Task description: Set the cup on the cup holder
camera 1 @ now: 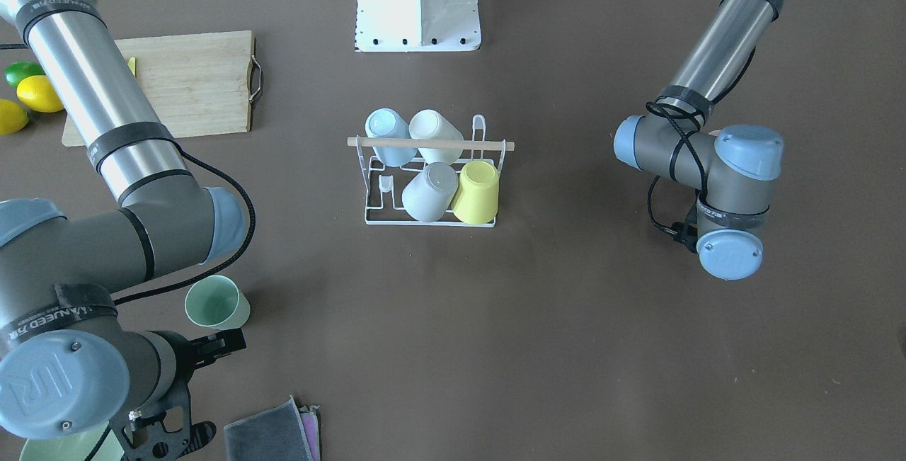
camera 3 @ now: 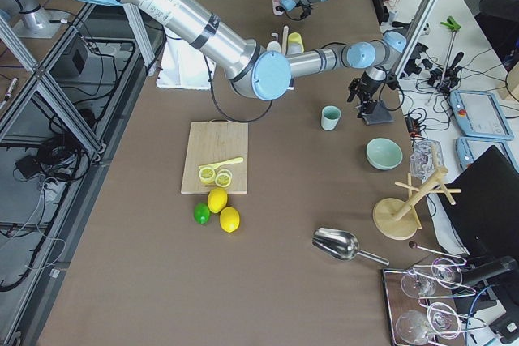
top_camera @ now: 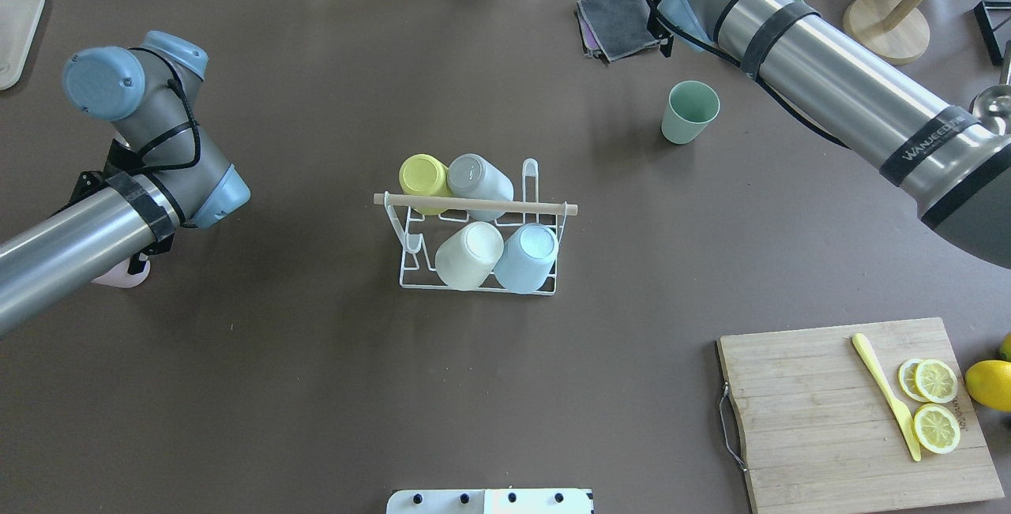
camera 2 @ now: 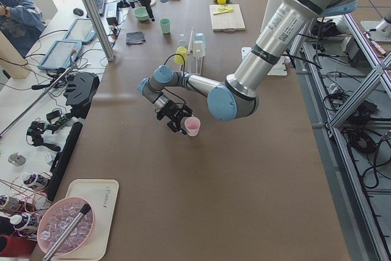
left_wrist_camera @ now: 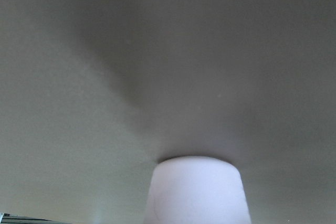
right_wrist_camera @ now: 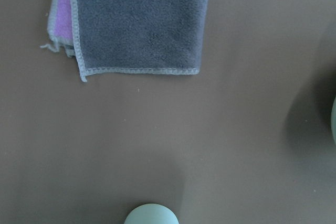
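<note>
The left end effector (camera 2: 177,120) sits against the side of a pink cup (camera 2: 192,127), out toward the robot's left end of the tabletop (top_camera: 316,388). Only the side view shows its fingers, and they are open, not clenched on the cup. The pink cup is about upright, long axis vertical, mouth up; it rests on the tabletop. The right end effector (camera 3: 369,109) points down near a mint cup (top_camera: 689,112) and apart from it; it is open and empty. The mint cup stands upright on the tabletop, mouth up, near a folded grey cloth (right_wrist_camera: 139,19).

Between the arms stands the cup holder (top_camera: 530,176); its wooden rod (top_camera: 505,207) runs side to side in the overhead view. Four cups sit on its prongs, mouths down and tilted: a yellow cup (top_camera: 422,174), a grey cup (top_camera: 478,176), a cream cup (top_camera: 467,255) and a light blue cup (top_camera: 528,256).

A strap (top_camera: 928,143) on the right arm reads "WANJEED", with its last letters unclear. A joint cap (camera 1: 42,383) bears a UR logo
</note>
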Controlling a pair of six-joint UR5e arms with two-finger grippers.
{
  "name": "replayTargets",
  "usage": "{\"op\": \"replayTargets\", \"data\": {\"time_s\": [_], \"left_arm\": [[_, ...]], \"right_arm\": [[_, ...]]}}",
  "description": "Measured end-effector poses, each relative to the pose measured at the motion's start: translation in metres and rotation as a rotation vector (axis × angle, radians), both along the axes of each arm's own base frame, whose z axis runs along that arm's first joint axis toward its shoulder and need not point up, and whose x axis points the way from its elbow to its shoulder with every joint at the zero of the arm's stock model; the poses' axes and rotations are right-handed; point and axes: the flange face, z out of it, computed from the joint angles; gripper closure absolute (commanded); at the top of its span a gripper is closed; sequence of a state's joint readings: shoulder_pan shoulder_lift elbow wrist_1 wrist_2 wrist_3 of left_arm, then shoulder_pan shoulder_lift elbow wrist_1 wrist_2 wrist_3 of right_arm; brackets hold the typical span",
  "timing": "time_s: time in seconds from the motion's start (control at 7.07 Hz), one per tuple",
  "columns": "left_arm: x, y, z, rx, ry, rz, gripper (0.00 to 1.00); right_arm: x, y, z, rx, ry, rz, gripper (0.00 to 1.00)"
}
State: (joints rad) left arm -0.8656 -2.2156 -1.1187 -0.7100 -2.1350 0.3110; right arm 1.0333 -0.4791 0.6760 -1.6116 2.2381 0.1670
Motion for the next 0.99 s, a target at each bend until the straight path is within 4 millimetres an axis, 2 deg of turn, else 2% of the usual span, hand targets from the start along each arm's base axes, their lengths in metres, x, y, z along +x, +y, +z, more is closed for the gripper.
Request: {"op": "replayTargets", "data": {"time_s": [0.14, 0.28, 0.42, 0.57, 0.71, 0.85, 0.99], "left_arm": [[0.004, 0.004, 0.001, -0.005, -0.004, 0.009, 0.28], [0.005, 0.006, 0.003, -0.010, -0.010, 0.014, 0.40], [0.004, 0.007, 0.004, -0.009, -0.022, 0.025, 0.46], [0.001, 0.007, 0.005, -0.002, -0.039, 0.040, 0.58], [-0.001, 0.007, 0.006, 0.001, -0.052, 0.050, 0.65], [-0.007, 0.003, 0.004, 0.004, -0.054, 0.040, 0.65], [-0.028, -0.012, -0.006, 0.022, -0.030, -0.009, 0.66]], "right_arm": [[-0.011, -0.002, 0.005, -0.016, 0.011, -0.032, 0.00], [-0.026, 0.001, 0.012, -0.034, 0.023, -0.066, 0.00], [-0.045, 0.008, 0.017, -0.051, 0.033, -0.098, 0.00], [-0.058, 0.012, 0.018, -0.060, 0.040, -0.125, 0.00], [-0.064, 0.013, 0.020, -0.067, 0.045, -0.151, 0.00], [-0.066, 0.015, 0.024, -0.076, 0.053, -0.178, 0.00], [-0.066, 0.016, 0.026, -0.082, 0.063, -0.207, 0.00]]}}
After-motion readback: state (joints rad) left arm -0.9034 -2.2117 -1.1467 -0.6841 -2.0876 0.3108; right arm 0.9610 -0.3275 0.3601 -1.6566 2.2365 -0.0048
